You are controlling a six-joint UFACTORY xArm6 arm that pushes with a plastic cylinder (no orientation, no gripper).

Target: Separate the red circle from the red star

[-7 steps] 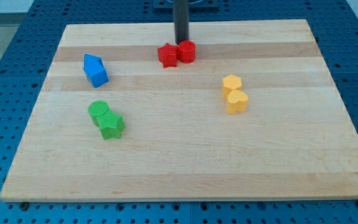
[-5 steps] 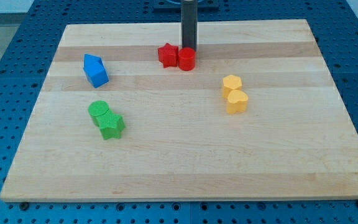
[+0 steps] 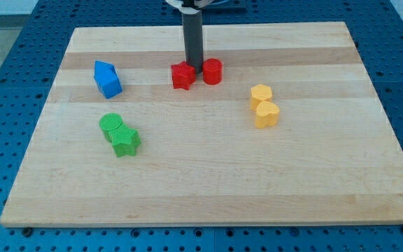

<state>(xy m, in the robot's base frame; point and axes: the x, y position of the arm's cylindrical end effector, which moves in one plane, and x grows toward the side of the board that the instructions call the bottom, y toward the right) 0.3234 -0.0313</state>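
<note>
Tip (image 3: 194, 72) of my dark rod, which has no hand to spread or pinch, stands wedged between the red star-shaped block (image 3: 182, 75) leftward and red round block (image 3: 212, 71) rightward, upper centre on the wooden surface (image 3: 201, 182); a sideways push should widen their gap.

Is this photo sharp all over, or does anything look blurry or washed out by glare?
In the camera view the light is even and soft; blocks such as the red star and red circle cast only faint shadows. The wooden board shows no strong glare. The rod down to my tip, between those two, looks crisp, without obvious motion blur.
</note>
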